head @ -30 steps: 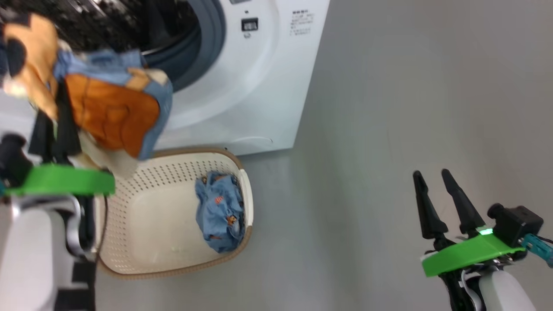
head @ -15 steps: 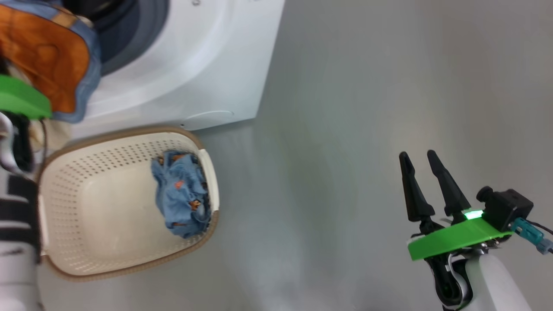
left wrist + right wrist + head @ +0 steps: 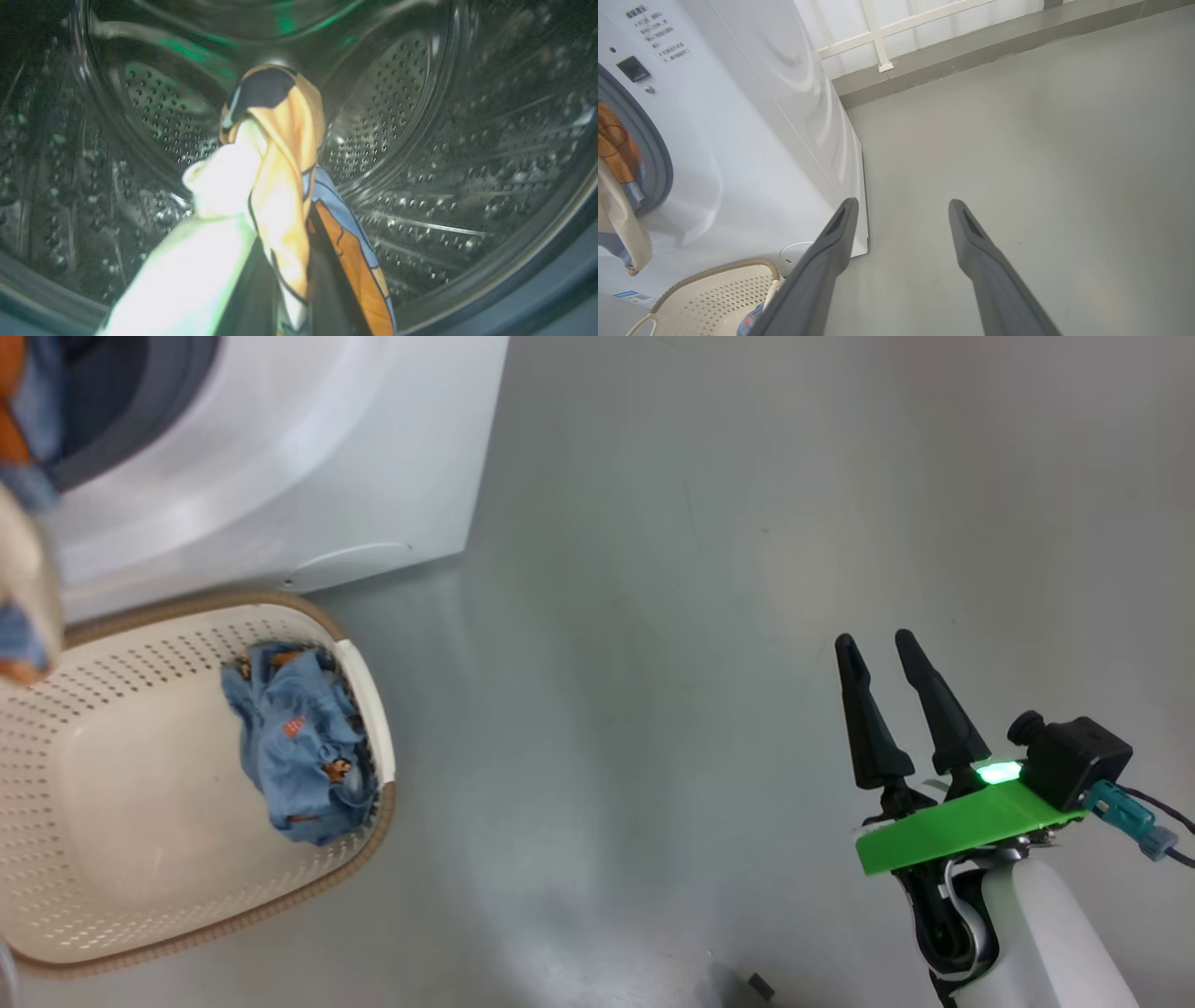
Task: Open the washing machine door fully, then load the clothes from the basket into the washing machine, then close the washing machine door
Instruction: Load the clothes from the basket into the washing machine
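Hanging over the bare grey floor, the right gripper has its two dark fingers spread apart and holds nothing; it sits well to the side, likely parked there to leave the loading arm room. Further out, the cream basket stands just in front of the washing machine, near enough for a short carry, and one light blue garment with orange prints lies crumpled against its right wall, waiting its turn. Beyond that, the left gripper is clamped on the cream and orange patched garment, which drapes over its fingers and hides most of them. It holds the cloth at the machine's mouth, looking into the perforated steel drum, while the garment's tail hangs outside over the grey-blue rubber seal; reaching deeper before letting go would, I judge, land the whole piece inside. Loading looks about half done.
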Motion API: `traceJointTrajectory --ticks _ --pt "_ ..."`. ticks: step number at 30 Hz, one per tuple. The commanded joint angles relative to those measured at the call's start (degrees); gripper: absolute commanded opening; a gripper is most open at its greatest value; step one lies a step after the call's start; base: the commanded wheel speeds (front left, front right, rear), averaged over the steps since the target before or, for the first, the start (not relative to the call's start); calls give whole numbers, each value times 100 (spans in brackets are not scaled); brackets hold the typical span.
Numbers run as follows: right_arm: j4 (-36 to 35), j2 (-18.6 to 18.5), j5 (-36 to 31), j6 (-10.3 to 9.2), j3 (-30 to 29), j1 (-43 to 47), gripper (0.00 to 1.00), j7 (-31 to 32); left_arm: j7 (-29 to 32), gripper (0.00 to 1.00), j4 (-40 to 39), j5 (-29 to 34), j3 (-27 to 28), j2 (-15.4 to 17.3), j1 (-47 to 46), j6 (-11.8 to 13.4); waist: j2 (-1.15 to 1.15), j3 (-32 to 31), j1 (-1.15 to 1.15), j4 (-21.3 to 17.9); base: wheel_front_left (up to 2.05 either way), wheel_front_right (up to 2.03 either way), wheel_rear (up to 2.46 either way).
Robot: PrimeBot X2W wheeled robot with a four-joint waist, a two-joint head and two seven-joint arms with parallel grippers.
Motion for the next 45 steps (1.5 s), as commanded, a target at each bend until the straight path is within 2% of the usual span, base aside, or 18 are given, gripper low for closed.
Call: traceJointTrajectory --ticks 1,8,12,13,14,15,16,26,36,45 --pt "-146 16 32 8 131 -21 100 -27 -37 0 -345 106 51 292 -199 16 0 102 0 -84 0 0 0" --pt "-160 43 52 8 158 -91 100 -27 -37 0 -1692 301 211 342 -169 23 0 212 0 -139 0 0 0" --pt "-169 51 68 8 188 -103 100 -27 -37 0 -1655 273 385 330 145 13 0 232 0 -143 0 0 0" --pt "-169 52 73 8 200 -99 100 -27 -37 15 -1576 290 390 336 206 11 0 233 0 -141 0 0 0" --pt "-172 53 87 8 214 -95 100 -27 -37 40 -1487 274 426 325 251 9 0 236 0 -137 0 0 0" --pt "-175 54 106 8 226 -91 100 -27 -37 73 -1378 252 466 309 281 8 0 239 0 -129 0 0 0" --pt "-177 54 123 8 235 -88 100 -27 -37 100 -1280 258 481 300 306 8 0 242 0 -120 0 0 0" --pt "-161 56 130 8 251 -93 100 -27 -37 100 -569 344 380 238 348 -4 0 194 0 -54 0 0 0" --pt "-141 56 114 8 272 -103 100 -27 -37 100 -627 276 371 134 519 -12 0 134 0 -6 0 0 0" --pt "-105 56 8 8 209 -62 100 -27 -37 100 -1019 111 541 -159 1167 -15 0 -92 0 117 0 0 0"
